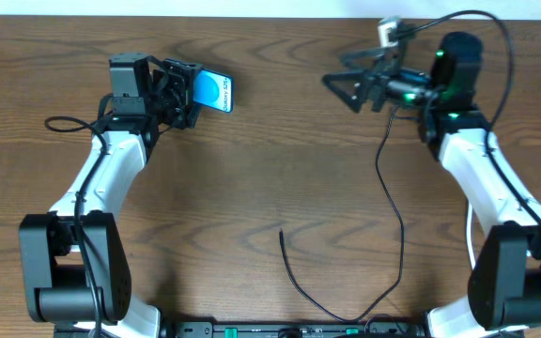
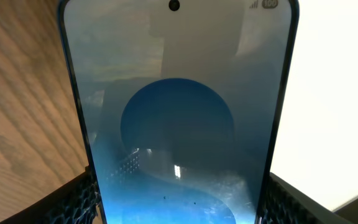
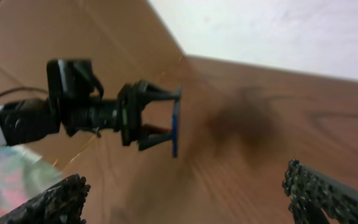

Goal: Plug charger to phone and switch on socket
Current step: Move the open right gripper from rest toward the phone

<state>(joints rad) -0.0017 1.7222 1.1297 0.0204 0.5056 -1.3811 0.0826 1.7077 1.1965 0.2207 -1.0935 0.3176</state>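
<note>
On the wood table [image 1: 270, 178], the left gripper [image 1: 193, 92] clamps the phone [image 1: 216, 91] at 11 o'clock while the right gripper [image 1: 338, 89] gapes empty at 1, well apart from the charger [image 1: 294, 277] at 6, so a plug's push may twist the phone loose.

overhead: fixed above worktop [image 1: 270, 169], looks straight down, wide and far; both arms enter from near edge, far edge along frame top. left wrist: very near phone [image 2: 179, 124], screen fills frame, own fingers [image 2: 73, 202] in bottom corners, worktop strip at left. right wrist: low, looks across worktop toward left tool [image 3: 174, 118], farther off, blurred; own fingers [image 3: 51, 202] in bottom corners, wall [image 3: 278, 31] beyond worktop edge. phone shows in all three views; left tool in overhead and right wrist.
</note>
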